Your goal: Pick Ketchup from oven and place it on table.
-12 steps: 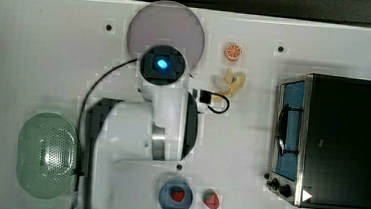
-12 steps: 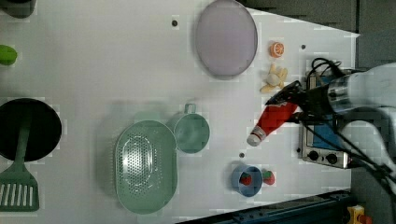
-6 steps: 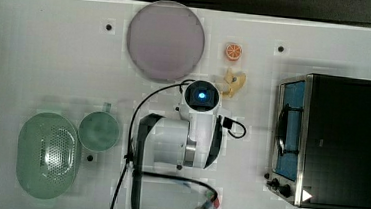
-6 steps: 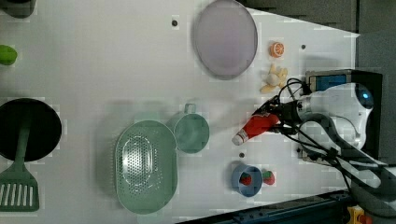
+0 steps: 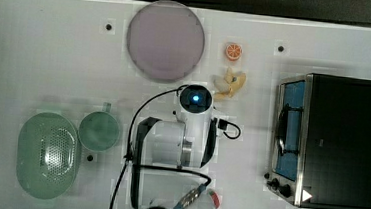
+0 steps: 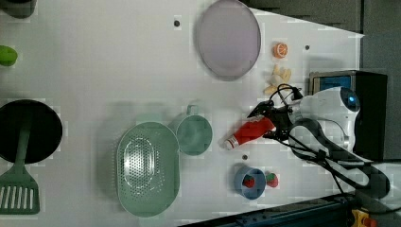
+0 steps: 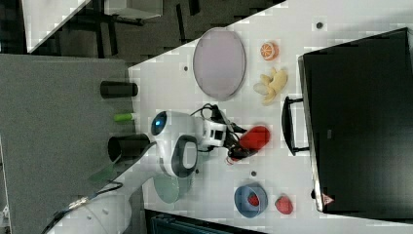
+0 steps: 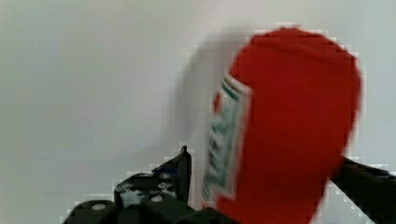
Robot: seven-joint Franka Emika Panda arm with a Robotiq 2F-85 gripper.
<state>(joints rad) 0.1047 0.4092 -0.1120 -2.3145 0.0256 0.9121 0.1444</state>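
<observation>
At the centre right of the left view, the slim red plastic Ketchup (image 6: 249, 133) bottle is seen between the gripper (image 6: 270, 124) fingers; whether they clamp it cannot be told.

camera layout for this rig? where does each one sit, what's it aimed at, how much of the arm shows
Top view: overhead, straight down on the table; arm covers the bottle.
Left view: high, oven at the left view's right; gripper at the Ketchup.
Right view: high, opposite side; arm reaches toward the oven.
Wrist view: on the hand, close on the Ketchup.
Shared: left and right views both show the lilac plate.
</observation>
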